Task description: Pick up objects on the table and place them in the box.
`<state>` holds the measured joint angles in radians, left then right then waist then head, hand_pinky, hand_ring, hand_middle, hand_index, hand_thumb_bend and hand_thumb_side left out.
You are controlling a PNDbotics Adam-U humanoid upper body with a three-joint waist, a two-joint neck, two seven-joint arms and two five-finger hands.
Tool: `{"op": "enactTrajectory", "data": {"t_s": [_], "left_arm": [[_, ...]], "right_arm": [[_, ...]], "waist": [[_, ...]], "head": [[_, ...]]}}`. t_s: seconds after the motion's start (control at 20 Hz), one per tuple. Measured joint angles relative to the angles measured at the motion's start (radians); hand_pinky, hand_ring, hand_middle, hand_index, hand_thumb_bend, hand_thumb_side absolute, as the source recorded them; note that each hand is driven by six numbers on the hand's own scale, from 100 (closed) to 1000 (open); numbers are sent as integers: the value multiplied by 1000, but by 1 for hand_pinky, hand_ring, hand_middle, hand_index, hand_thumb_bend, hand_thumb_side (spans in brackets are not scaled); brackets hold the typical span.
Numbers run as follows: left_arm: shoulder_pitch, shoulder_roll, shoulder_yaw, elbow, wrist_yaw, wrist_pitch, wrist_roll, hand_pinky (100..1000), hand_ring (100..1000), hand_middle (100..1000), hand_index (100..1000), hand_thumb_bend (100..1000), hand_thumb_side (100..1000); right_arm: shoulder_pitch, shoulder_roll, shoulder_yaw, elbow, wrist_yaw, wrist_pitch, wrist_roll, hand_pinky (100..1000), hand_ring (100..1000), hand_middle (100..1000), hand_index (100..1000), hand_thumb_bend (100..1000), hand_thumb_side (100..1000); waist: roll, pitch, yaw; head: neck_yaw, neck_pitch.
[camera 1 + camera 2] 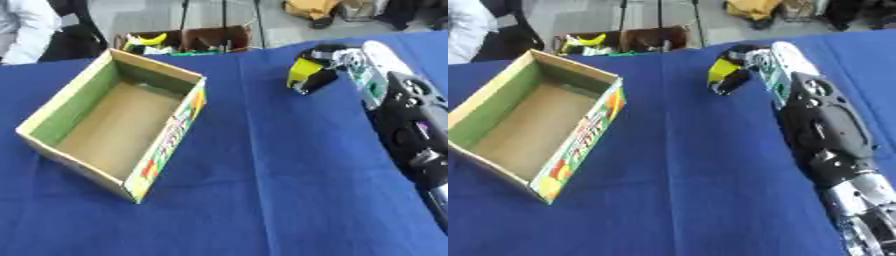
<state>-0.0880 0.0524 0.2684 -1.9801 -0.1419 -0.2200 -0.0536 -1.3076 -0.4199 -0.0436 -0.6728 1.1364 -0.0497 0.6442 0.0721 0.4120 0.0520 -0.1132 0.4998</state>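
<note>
Reaching across the blue-draped counter (262, 200), the right robot hand (325, 62) curls its fingers around a yellow object (304, 72), which sits in the grasp at the counter's far side. The open cardboard box (114, 122) lies well apart, to the robot hand's left and somewhat nearer the robot, its inside bare, its long axis running askew from far to near. The coming move appears to turn on that leftward gap: the held object must travel across open cloth to the box. Only the right arm shows, so it is the nearer one; the left robot hand is out of sight.
</note>
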Motion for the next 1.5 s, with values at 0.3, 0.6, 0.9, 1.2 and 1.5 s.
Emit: {"op": "enactTrajectory", "data": {"t_s": [0.3,0.6,0.9,1.2,1.5], "left_arm": [[0,0,0,0,0,1,-2,401,587,616,895,100,974],[0,0,0,0,0,1,-3,401,589,617,895,100,974],[0,0,0,0,0,2,-5,401,590,617,895,100,974],[0,0,0,0,-1,3,-9,401,591,617,893,100,974],[0,0,0,0,-1,5,-11,401,591,616,892,100,973]], "right_arm": [[0,0,-9,5,-9,11,9,675,960,816,966,248,414],[2,0,-24,6,-53,35,-23,651,935,771,903,133,289],[7,-1,-24,6,-87,57,-107,635,930,718,818,100,196],[11,-1,-24,7,-113,76,-177,593,912,641,745,100,145],[9,-1,-21,-1,-130,87,-244,571,897,617,716,100,132]], "waist": [[2,0,-2],[2,0,-4],[3,0,-9],[5,0,-11],[4,0,-14]], "head": [[-1,0],[-3,0],[-3,0],[-3,0],[-3,0]]}}
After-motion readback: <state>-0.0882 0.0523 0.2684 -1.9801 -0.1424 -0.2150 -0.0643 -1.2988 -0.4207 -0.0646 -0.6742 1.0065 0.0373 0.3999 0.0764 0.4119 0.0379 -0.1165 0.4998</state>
